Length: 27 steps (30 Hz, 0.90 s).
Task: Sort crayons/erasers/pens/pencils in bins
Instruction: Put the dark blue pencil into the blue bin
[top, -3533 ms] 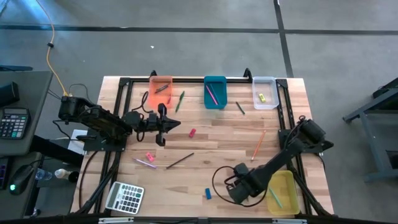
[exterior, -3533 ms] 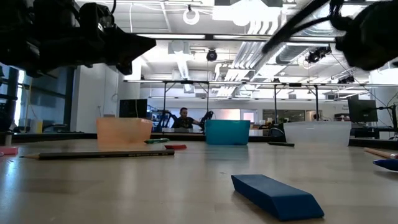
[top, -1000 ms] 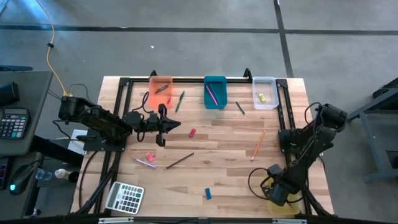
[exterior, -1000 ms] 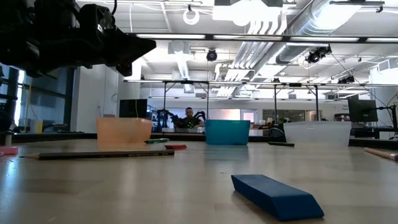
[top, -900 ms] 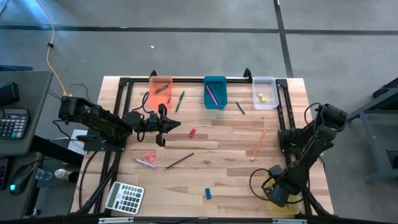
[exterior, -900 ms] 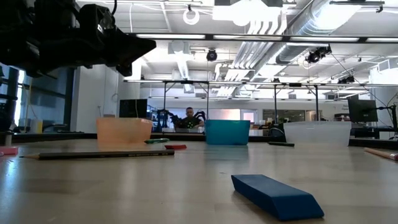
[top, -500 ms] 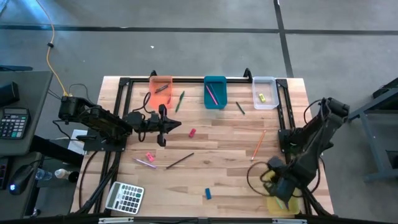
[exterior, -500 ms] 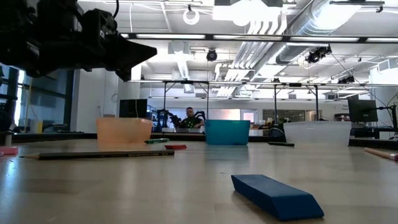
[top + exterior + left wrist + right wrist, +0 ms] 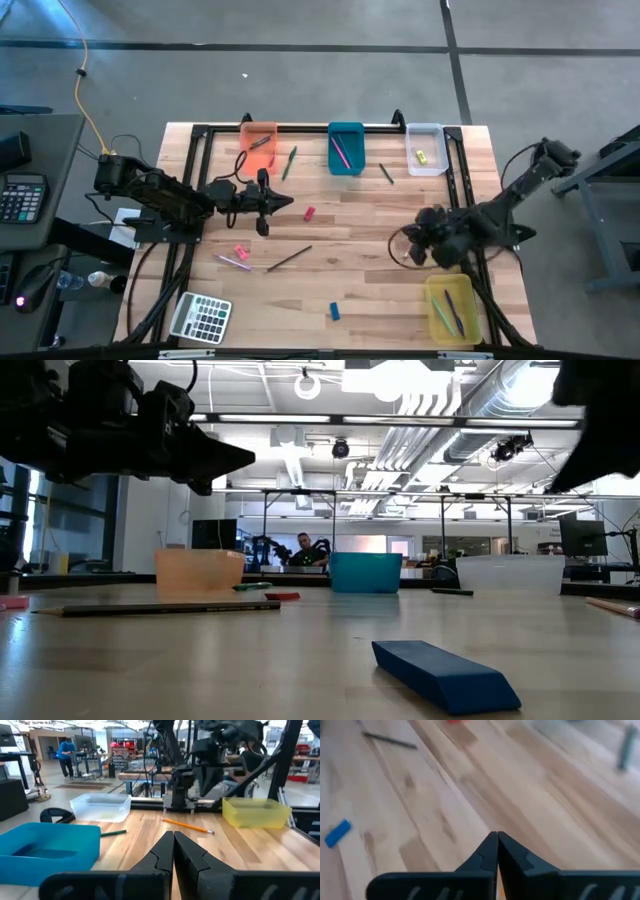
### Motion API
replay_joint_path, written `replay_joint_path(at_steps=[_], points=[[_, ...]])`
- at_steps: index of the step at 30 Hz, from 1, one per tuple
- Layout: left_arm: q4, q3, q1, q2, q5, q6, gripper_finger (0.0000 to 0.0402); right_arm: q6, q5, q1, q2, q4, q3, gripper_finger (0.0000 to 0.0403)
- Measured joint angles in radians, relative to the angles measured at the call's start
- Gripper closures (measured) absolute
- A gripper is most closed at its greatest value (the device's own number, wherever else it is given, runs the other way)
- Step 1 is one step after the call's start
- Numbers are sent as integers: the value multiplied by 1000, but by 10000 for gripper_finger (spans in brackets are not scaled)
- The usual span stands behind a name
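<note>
bins, four: orange bin, teal bin, clear bin, yellow bin holding two pens. my right claw, empty, pinches closed above bare table; my left claw closed too.

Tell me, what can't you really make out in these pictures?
- Orange bin: the dark sticks inside are too small in the high view to name; in the low view its cloudy wall hides them.
- Yellow bin: thin sticks lie inside, too small in the high view to tell pen from pencil.
- Right tool: in the low view, cut off by the picture's edge.
- Person in the room behind, low view: too far off to see what they are doing.
</note>
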Motion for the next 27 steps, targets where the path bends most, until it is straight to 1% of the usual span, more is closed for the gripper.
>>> replay_joint_path(at_steps=[3,5,9,12,14,16,20,23,27], points=[[-73,32,0,0,1,1,401,-274,-3,-119,-83,264,-131,402],[-128,59,0,0,4,1,401,-464,-37,-203,-122,451,-201,402],[-248,114,-7,-3,71,-1,401,-768,-187,-380,-155,758,-298,402],[-397,168,-17,-26,113,-16,401,-932,-293,-506,-149,905,-335,403],[-558,216,-25,-49,128,-19,401,-1017,-347,-587,-138,964,-346,403],[-761,277,-39,-74,124,-19,401,-1090,-396,-665,-129,1013,-348,403],[-1135,402,-82,-108,63,-37,401,-1176,-485,-794,-101,1152,-348,403],[-1341,475,-123,-113,12,-100,401,-1224,-516,-870,-77,1222,-348,403],[-1550,540,-194,-104,-58,-212,400,-1267,-521,-953,-37,1269,-348,403]])
